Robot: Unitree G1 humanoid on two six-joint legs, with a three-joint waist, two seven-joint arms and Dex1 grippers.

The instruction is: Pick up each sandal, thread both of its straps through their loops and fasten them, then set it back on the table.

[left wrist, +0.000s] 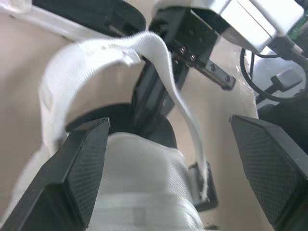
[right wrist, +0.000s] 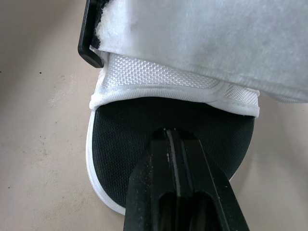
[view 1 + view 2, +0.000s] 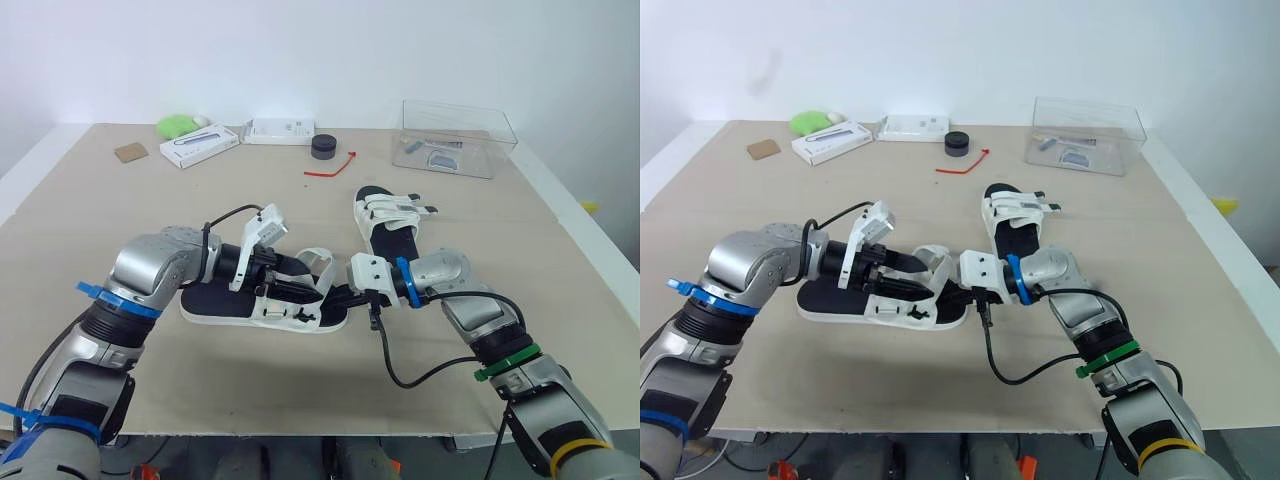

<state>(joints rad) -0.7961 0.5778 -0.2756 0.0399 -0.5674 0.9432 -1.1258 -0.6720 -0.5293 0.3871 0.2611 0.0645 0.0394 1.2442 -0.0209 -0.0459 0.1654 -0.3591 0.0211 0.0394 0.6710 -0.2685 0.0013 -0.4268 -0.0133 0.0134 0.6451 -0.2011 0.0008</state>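
head views: sandal lies on table, left gripper at its strap, right gripper at its toe.
left wrist: jaws wide apart, one either side of the strap.
right wrist: jaws closed together over the insole, nothing seen between them.

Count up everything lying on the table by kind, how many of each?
Sandals: 2
White boxes: 2
Clear plastic box: 1
Black round disc: 1
Red tie: 1
Green thing: 1
Brown square: 1
Total: 9
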